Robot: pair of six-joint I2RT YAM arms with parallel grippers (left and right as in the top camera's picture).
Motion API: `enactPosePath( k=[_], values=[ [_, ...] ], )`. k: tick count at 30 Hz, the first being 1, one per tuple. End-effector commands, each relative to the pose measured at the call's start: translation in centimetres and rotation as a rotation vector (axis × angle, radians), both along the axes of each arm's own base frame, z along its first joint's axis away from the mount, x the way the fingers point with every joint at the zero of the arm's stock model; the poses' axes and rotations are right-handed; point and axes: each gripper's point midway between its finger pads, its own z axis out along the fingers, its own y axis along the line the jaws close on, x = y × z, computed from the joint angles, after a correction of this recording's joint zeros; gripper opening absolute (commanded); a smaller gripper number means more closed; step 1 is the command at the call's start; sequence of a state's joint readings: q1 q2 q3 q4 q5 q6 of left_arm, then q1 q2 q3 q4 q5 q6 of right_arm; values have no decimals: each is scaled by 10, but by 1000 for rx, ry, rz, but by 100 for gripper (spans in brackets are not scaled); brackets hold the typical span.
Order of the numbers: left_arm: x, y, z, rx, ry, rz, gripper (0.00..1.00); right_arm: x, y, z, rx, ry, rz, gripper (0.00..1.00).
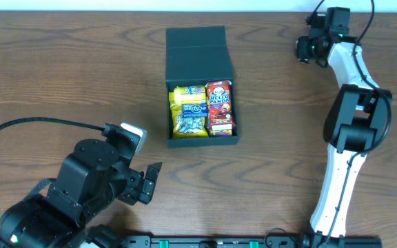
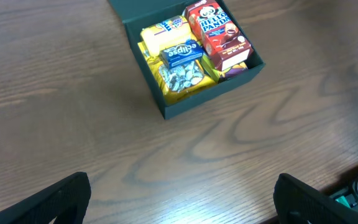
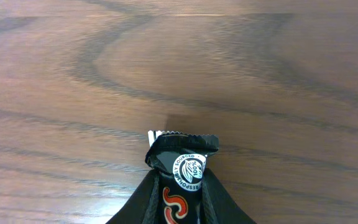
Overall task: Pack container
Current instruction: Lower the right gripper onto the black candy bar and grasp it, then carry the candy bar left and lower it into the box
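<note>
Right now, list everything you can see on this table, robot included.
container: one, dark teal-black, mid-table, lid open
red snack carton: one, red, inside the container, right side
yellow packet: at least one, yellow, inside the container, left side
blue mint pack: one, blue, lying on the yellow packet
black snack packet: one, black with red print, between the right fingers
table: one, brown wood
left fingers: two, black, open, holding nothing
right fingers: two, black, shut on the black snack packet, over bare table
</note>
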State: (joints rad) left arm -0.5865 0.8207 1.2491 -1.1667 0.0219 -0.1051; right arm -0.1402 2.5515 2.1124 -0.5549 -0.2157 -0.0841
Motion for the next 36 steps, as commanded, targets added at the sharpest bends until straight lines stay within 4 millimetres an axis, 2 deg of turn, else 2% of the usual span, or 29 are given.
enactPosePath(
  k=[1, 8, 12, 16, 21, 26, 31, 36],
  values=[
    [0, 1, 5, -8, -12, 7, 95, 8, 27, 55, 40, -90, 63, 17],
    [0, 1, 5, -8, -12, 7, 95, -2, 79, 139, 47, -183, 157, 14],
    [0, 1, 5, -8, -12, 7, 95, -24, 122, 174, 21, -196, 269, 11],
    [0, 1, 5, -8, -12, 7, 95, -57, 176, 194, 3, -167, 405, 11],
    [0, 1, 5, -8, -12, 7, 95, -113, 249, 185, 36, -50, 615, 11],
    [0, 1, 5, -8, -12, 7, 95, -172, 301, 168, 26, 92, 792, 8],
    [0, 1, 5, -8, -12, 7, 95, -214, 332, 159, -15, 154, 955, 9],
    [0, 1, 5, -8, -12, 7, 95, -238, 349, 143, -33, 192, 1040, 10]
  ],
)
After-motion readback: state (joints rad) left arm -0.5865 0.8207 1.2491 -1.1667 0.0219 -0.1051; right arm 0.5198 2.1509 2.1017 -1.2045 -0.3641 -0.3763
